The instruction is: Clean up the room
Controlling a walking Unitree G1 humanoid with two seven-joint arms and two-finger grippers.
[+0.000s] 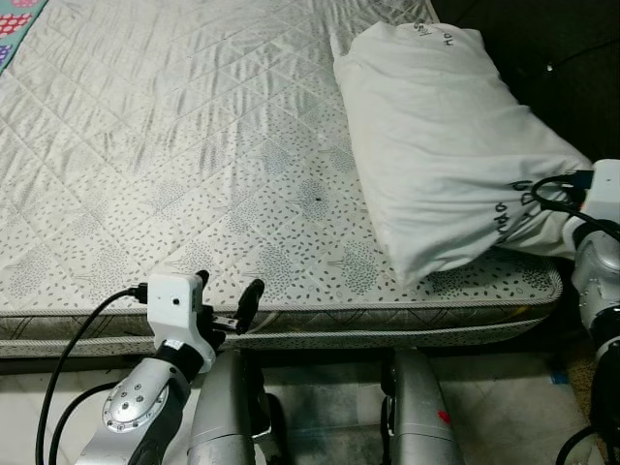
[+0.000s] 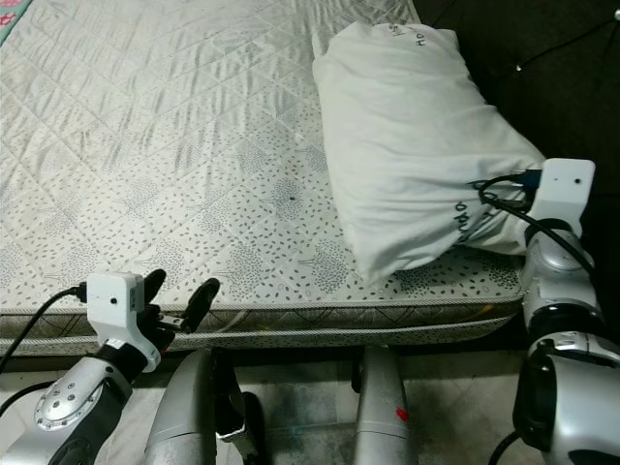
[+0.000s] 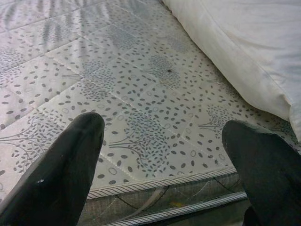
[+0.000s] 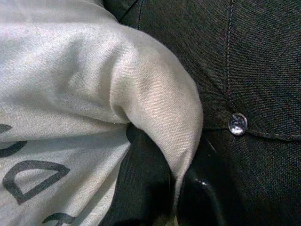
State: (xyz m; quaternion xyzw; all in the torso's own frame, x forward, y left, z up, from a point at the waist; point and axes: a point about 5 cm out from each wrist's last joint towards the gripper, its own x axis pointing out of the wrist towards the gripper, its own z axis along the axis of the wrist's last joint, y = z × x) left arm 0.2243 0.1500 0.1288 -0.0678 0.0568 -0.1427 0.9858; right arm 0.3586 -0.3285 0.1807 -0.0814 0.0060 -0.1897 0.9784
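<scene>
A white pillow (image 1: 436,136) with dark lettering lies on the right side of the quilted mattress (image 1: 145,145), against the dark headboard. My right gripper (image 4: 174,183) is at the pillow's near right corner, shut on a fold of its fabric (image 4: 155,108); in the eye views the pillow hides its fingers and the wrist housing (image 1: 605,189) shows. My left gripper (image 1: 230,295) hovers open at the mattress's front edge, left of the pillow, with nothing between its fingers (image 3: 75,160).
The dark tufted headboard (image 1: 542,48) with a shiny button (image 4: 237,124) rises right of the bed. A coloured cloth (image 1: 15,29) peeks in at the far left corner. My legs (image 1: 417,407) stand on the tiled floor against the bed's front edge (image 1: 387,325).
</scene>
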